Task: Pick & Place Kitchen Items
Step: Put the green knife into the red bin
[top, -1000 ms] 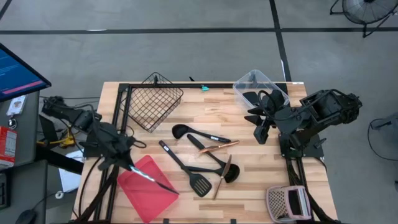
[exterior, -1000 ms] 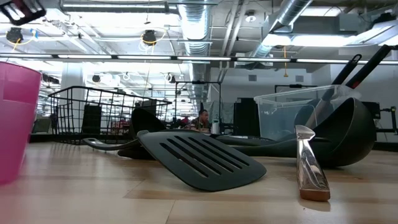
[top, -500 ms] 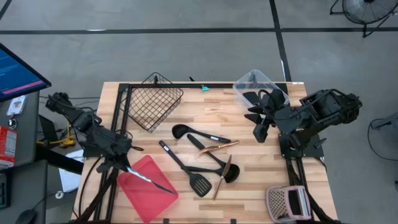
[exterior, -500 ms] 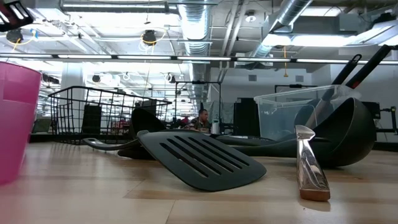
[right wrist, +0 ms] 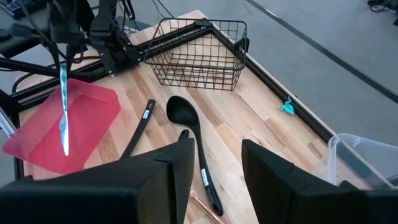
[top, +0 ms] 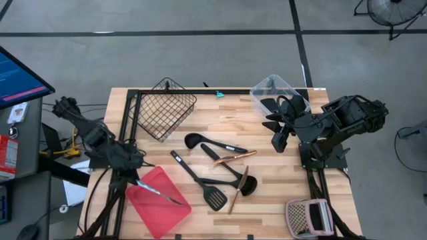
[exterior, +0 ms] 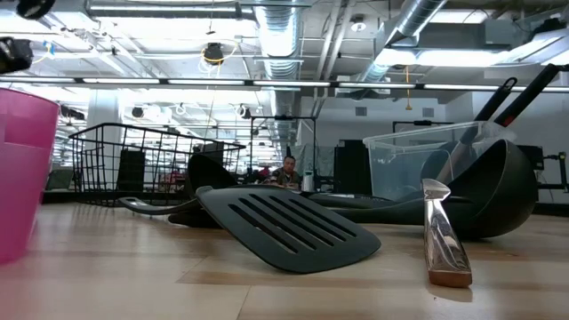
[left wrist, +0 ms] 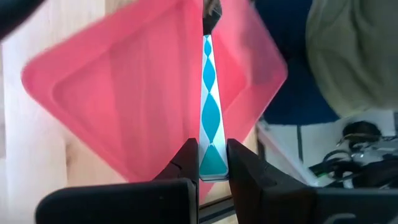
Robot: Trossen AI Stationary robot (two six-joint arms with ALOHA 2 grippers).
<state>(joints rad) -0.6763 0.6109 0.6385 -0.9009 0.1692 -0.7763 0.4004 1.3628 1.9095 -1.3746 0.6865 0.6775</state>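
Jaws clamped on the end of a slim silver knife, the left gripper hangs the piece blade-down over the red tray at the table's front left corner; the left wrist view shows the pinch at the very end of the handle, so the grip looks marginal and the blade is likely free to swing. A clean placement probably calls for a slow descent until the tip nears the tray's floor, then a tilt to lay the knife flat inside the raised rim before the fingers part, because a drop from this height could send it skidding onto the wood. Toward the middle of the table, the rest of the utensils lie loose: a slotted turner nearest the front edge, a wooden-handled piece and a ladle beside it, a second ladle farther back, with copper-coloured cutlery lying across the cluster. At the right edge the right gripper waits with jaws partly open and holding nothing. Beyond, along the back edge, stand the black wire basket and a clear plastic tub with more black utensils in it.
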